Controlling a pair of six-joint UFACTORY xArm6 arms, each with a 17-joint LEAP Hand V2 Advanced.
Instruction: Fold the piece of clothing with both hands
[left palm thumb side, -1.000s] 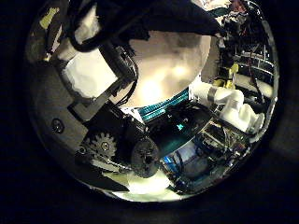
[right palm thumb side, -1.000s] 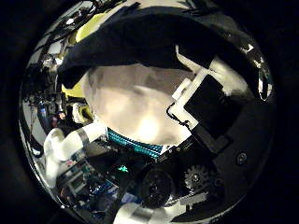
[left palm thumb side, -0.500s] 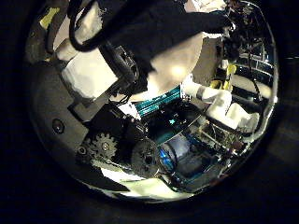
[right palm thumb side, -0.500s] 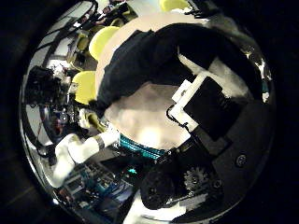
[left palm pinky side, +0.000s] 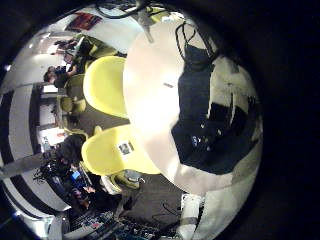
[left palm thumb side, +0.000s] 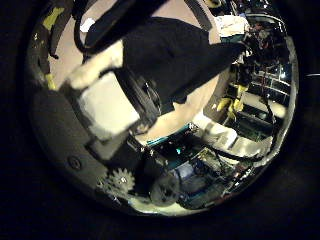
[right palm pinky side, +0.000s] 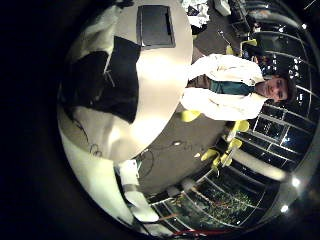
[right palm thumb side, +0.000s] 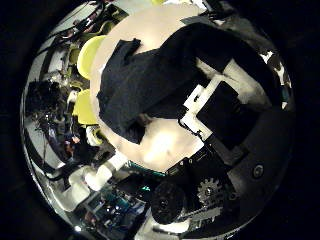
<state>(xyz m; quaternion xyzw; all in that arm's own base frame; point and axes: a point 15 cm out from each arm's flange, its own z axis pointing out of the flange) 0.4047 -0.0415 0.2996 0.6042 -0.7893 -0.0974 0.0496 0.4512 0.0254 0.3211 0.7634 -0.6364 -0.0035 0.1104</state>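
While garment (right palm thumb side: 150, 80) fills thumb views | chairs (left palm pinky side: 105, 85) in little-finger and right thumb views

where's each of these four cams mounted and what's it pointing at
Left little finger side palm view: on the left palm, looking down on the round table, dark garment and yellow chairs.
Left thumb side palm view: same palm, garment behind its own fingers.
Right little finger side palm view: right palm, garment on the table.
Right thumb side palm view: garment beyond its own fingers.
All four share the garment.
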